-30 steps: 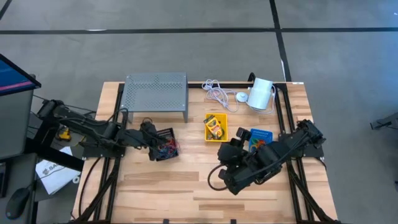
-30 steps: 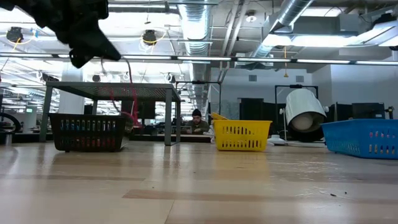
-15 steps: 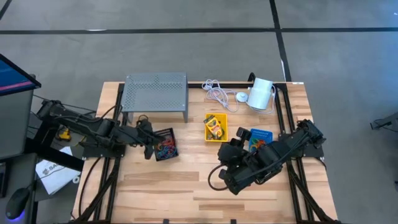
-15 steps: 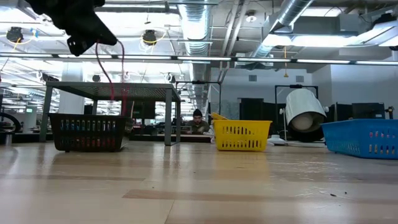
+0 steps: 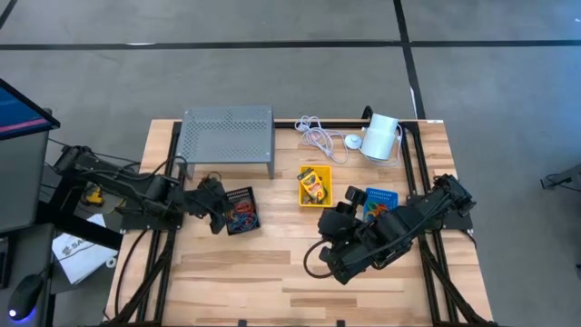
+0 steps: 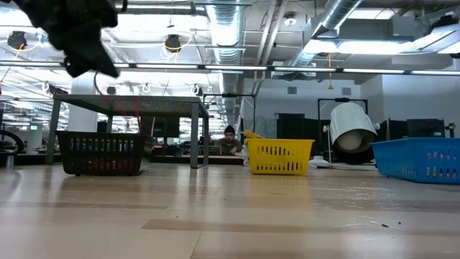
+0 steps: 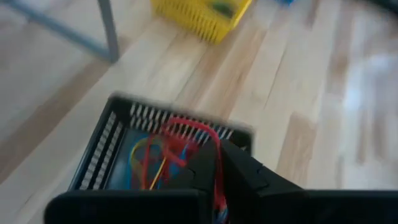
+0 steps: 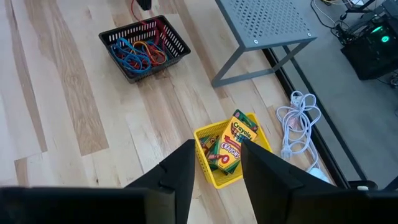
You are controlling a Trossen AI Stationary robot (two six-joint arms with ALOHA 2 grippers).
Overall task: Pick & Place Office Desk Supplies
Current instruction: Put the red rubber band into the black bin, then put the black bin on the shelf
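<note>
A black bin (image 5: 241, 211) full of coloured rubber bands (image 8: 140, 51) stands in front of the grey stand. My left gripper (image 5: 218, 207) hovers at the bin's left side, shut on a red rubber band (image 7: 186, 127); it shows high up in the low view (image 6: 86, 54). A yellow bin (image 5: 315, 184) holds crayon boxes (image 8: 231, 146). A blue bin (image 5: 381, 198) lies partly under my right arm. My right gripper (image 8: 217, 180) hangs open, high over the table's right half, with nothing between its fingers. My left gripper pinches a strand of the red rubber band (image 7: 217, 177) between its two fingers. The fingers slant down toward the bin from the table's left side. From the fingers the band arches back into the black bin, where its other end (image 7: 169, 132) lies among the other bands.
The grey perforated stand (image 5: 227, 136) stands at the back left. A white cable (image 5: 318, 138) and a white cylinder (image 5: 381, 138) lie at the back right. Bare wood (image 5: 263, 272) stretches along the near side. A person (image 6: 228, 140) sits in the room behind.
My left gripper has gone from over the black bin toward the table's left edge and tipped further down, staying shut. The red band still reaches up out of the bin to it, one end remaining inside.
</note>
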